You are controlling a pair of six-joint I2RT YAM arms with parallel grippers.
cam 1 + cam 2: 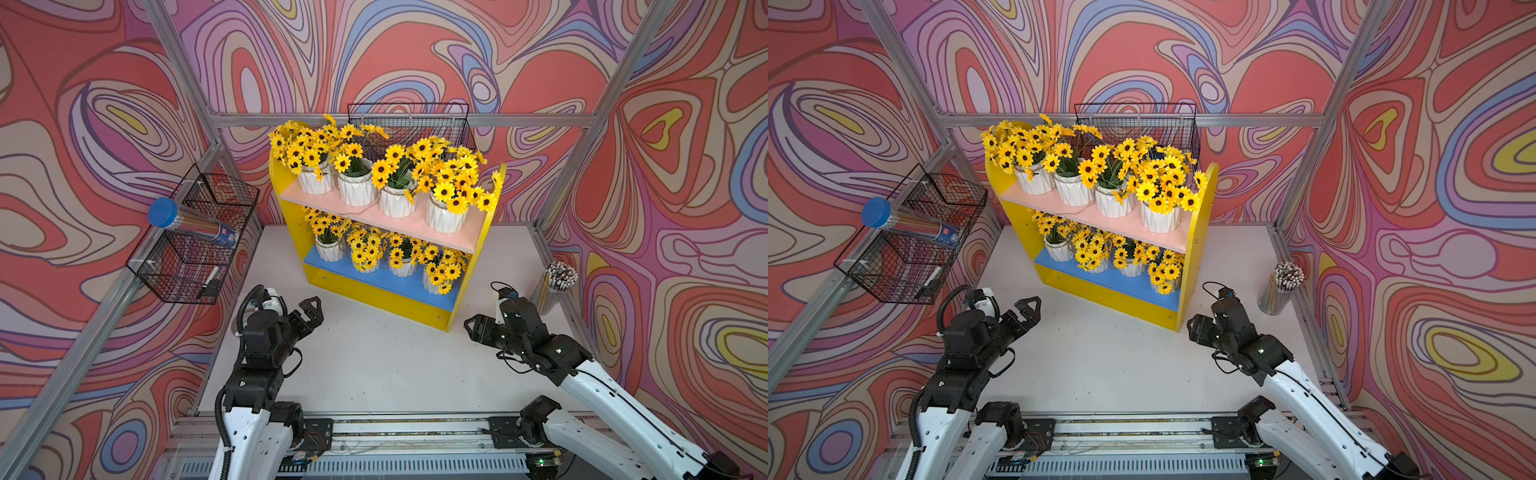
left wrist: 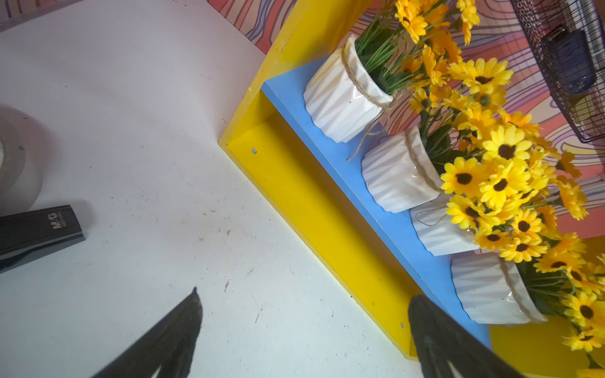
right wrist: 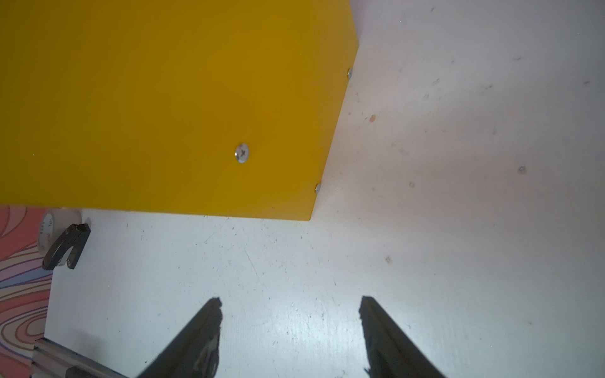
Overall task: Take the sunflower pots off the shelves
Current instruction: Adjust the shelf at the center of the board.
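All eight sunflower pots are taken in by both top views: four are ranged on the pale pink upper board of the shelves and four on the blue lower board, none lifted off. The upper row is caught by neither wrist camera. In the left wrist view the lower row is shown close, ahead of the left gripper and off towards one fingertip, with twine tied round each white ribbed rim. A black bar marked M&G and a pale roll are shown off to the other fingertip's side. In the right wrist view only the outer face of the yellow side panel, with a screw head, is given ahead of the right gripper.

The left jaws are spread wide and nothing is held. The right jaws are parted less widely, with only bare table between them.

The plinth's front edge is run slantwise ahead of the left jaws. The panel's bottom corner is set just ahead of the right jaws, apart from them. Open white table is left between the two grippers, and a clear cup of pencils is stood outward of the right jaws
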